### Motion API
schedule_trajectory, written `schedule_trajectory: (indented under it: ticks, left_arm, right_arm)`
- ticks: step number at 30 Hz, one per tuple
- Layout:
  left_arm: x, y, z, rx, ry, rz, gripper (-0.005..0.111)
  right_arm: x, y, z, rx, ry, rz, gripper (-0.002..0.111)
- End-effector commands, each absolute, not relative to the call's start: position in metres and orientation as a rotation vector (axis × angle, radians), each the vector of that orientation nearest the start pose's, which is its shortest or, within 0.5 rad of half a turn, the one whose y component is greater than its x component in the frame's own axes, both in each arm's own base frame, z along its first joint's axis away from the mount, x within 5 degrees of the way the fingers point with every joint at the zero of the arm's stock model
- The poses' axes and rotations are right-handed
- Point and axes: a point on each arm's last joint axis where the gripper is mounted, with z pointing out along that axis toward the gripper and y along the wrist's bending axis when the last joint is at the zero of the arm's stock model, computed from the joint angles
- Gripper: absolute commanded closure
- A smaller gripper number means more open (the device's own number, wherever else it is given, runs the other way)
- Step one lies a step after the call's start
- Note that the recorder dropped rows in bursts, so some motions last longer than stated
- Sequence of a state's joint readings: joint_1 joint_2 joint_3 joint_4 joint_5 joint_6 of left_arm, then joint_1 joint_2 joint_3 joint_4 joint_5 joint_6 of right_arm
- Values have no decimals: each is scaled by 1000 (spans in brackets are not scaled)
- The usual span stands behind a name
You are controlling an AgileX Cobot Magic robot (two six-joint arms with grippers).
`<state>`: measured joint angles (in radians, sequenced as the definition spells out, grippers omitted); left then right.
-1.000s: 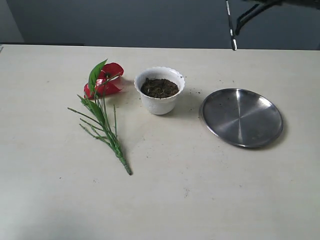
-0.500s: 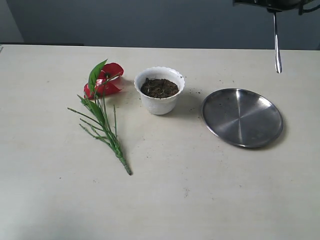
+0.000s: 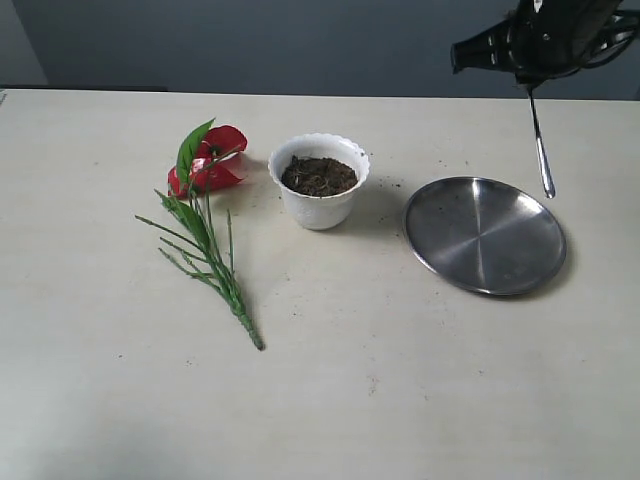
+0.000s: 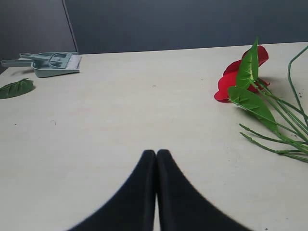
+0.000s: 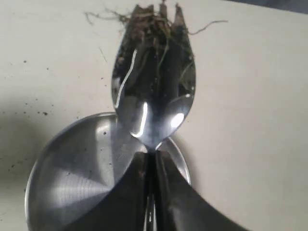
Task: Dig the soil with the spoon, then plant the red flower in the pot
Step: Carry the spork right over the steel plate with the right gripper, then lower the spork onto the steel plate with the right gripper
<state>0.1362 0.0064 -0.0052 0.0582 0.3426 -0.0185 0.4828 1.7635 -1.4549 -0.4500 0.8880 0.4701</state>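
Lab-like test bench: bare beige table (image 3: 400,400), dark grey partition (image 3: 250,45), dustpan (image 4: 55,65).

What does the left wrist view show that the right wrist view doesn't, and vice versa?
Left wrist only: the artificial red flower with green leaves, a pale green plastic dustpan, a loose green leaf, and the left gripper, fingers shut on nothing. Right wrist only: the shiny silver metal spoon with dark soil clinging to its tip, clamped in the right gripper, and the round steel plate. Both: the pale beige table.

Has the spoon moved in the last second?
Yes. The spoon has swung right and lower; its tip now hangs near the steel plate's far rim.
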Motion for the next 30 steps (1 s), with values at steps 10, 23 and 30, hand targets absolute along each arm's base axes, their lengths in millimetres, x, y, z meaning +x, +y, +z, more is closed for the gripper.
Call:
schedule_trajectory:
  ticks: [10, 23, 30]
  left_arm:
    - [53, 9, 183, -101, 1819, 145, 106]
    - [53, 9, 183, -101, 1819, 145, 106]
    - [53, 9, 183, -101, 1819, 145, 106]
  right_arm:
    - [382, 127, 243, -135, 2691, 11, 109]
    - [391, 106, 209, -128, 2857, 132, 109]
    - [398, 110, 183, -129, 2895, 151, 109]
